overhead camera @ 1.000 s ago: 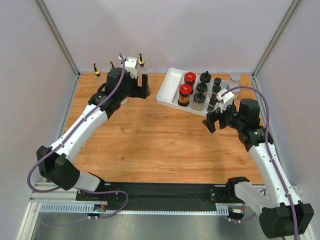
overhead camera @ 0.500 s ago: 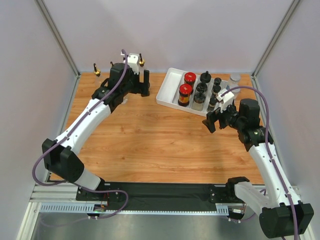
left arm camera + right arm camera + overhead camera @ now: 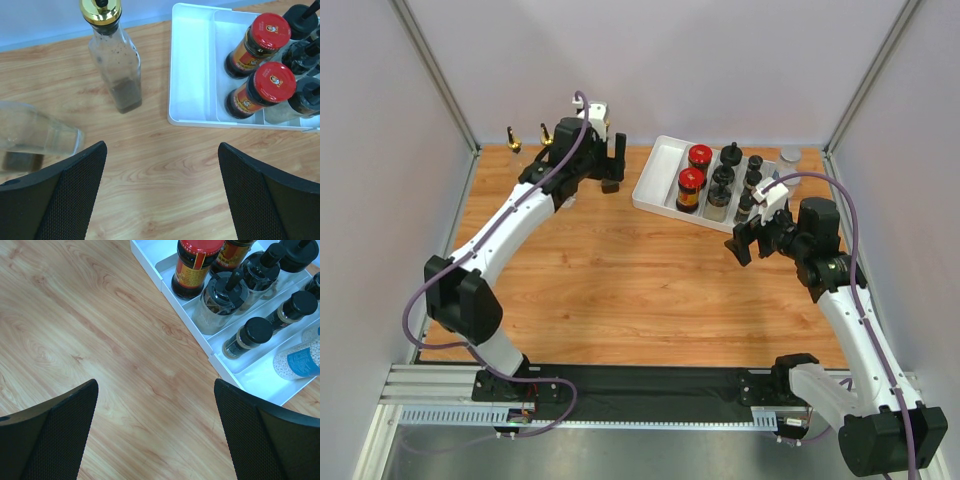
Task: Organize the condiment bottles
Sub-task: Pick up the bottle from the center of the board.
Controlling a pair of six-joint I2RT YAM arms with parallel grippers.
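A tall clear glass bottle (image 3: 115,59) with a gold pourer stands on the wood just left of the white tray (image 3: 193,75). A second clear bottle (image 3: 35,142) shows at the left edge. My left gripper (image 3: 162,150) (image 3: 613,168) hovers open over bare wood in front of them, holding nothing. Two more gold spouts (image 3: 513,138) (image 3: 545,133) stand at the back left. In the tray are red-lidded jars (image 3: 197,262) (image 3: 266,90) and black-capped jars (image 3: 250,335) (image 3: 222,295). My right gripper (image 3: 156,385) (image 3: 748,245) is open over wood near the tray's front corner.
A shaker of white grains with a blue label (image 3: 300,360) lies in the tray's outer slot. A silver-lidded jar (image 3: 790,157) stands in the tray's right end. Grey walls close in the back and both sides of the table (image 3: 620,270).
My left arm has stretched farther back and to the right, bringing its gripper nearer the tray's left end. The right arm has not moved.
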